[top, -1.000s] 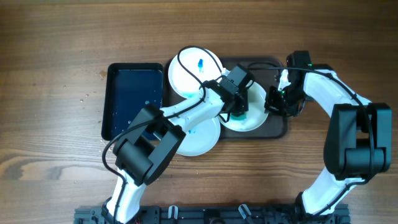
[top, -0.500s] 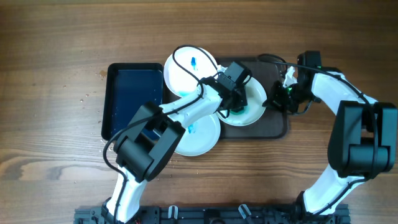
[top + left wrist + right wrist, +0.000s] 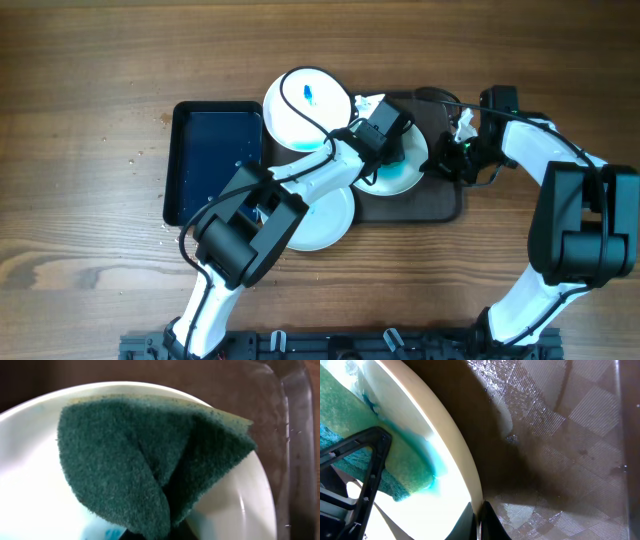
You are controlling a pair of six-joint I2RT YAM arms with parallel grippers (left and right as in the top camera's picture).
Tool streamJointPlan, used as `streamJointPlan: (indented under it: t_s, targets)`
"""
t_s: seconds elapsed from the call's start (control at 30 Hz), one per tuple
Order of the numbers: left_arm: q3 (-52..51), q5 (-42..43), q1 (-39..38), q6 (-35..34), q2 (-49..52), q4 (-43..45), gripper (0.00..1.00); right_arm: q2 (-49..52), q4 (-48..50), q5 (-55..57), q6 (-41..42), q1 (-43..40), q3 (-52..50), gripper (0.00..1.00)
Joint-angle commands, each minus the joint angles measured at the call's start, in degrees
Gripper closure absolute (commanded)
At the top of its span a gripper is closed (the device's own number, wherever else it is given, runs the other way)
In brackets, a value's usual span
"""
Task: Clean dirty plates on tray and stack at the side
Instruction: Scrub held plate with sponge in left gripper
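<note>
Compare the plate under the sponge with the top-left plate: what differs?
The plate under the sponge sits on the brown tray; the top-left plate lies left of it. The first has blue spread wet under the green sponge in the left pincer; the second has a small blue smear, uncovered. The right pincer pinches the first's rim; nothing holds the second. Both are round and white.

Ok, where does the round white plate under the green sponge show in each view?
Overhead: round white plate, centre, on the dark brown rectangular tray.
Left wrist: plate fills the lower left, beneath the folded green sponge.
Right wrist: its rim curves down the left half.
Shared landmark: the tray under it.
</note>
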Motion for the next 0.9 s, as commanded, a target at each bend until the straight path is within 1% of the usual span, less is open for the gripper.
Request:
streamJointPlan:
  t_s: [0.0, 0.1, 0.17, 0.2, 0.27, 0.37, 0.43, 0.5, 0.63, 0.7, 0.77, 0.8, 0.87]
  targets:
    - [-1.70, -1.49, 1.44, 5.07, 4.39, -9.64, 0.96, 0.61, -0.11, -0.96, -0.70, 0.48, -1.03, 0.96]
    - [-1.73, 7.43, 1.60, 5.09, 4.39, -18.29, 0.96, 0.61, -0.20, -0.55, -1.53, 0.48, -1.03, 0.96]
    - [-1.70, 13.97, 1.60, 5.09, 4.39, -19.58, 0.96, 0.61, -0.37, -0.17, -1.64, 0.48, -1.03, 0.96]
    - [-1.70, 18.12, 1.60, 5.11, 4.39, -19.08, 0.96, 0.61, -0.37, -0.17, -1.64, 0.48, -1.03, 0.96]
    - [-1.70, 21.86, 1.60, 5.09, 4.39, -17.09, 0.96, 0.61, -0.37, -0.20, -1.62, 0.48, -1.03, 0.96]
    - [-1.70, 21.55, 1.79, 5.11, 4.39, -11.04, 0.96, 0.61, -0.79, -0.17, -1.66, 0.48, -1.03, 0.96]
    - [-1.73, 18.10, 2.05, 5.09, 4.39, -6.99, 0.96, 0.61, -1.11, -0.17, -1.73, 0.48, -1.03, 0.96]
    - [-1.73, 11.82, 2.34, 5.07, 4.39, -4.44, 0.96, 0.61, -1.22, -0.17, -1.90, 0.48, -1.03, 0.96]
    - [-1.73, -6.03, 2.51, 5.09, 4.42, -2.58, 0.96, 0.61, -1.22, -0.17, -1.95, 0.48, -1.03, 0.95]
    - [-1.73, -13.64, 2.56, 5.14, 4.42, -1.27, 0.96, 0.61, -1.20, -0.17, -2.10, 0.48, -1.03, 0.96]
    - [-1.73, -16.35, 2.58, 5.42, 4.42, -0.70, 0.96, 0.61, -1.20, -0.17, -2.12, 0.48, -1.03, 0.96]
    - [-1.73, -15.98, 2.62, 5.99, 4.42, -1.20, 0.96, 0.61, -1.20, -0.17, -2.12, 0.48, -1.03, 0.96]
    - [-1.73, -11.54, 2.60, 6.60, 4.42, -4.17, 0.96, 0.61, -1.20, -0.17, -2.36, 0.48, -1.03, 0.96]
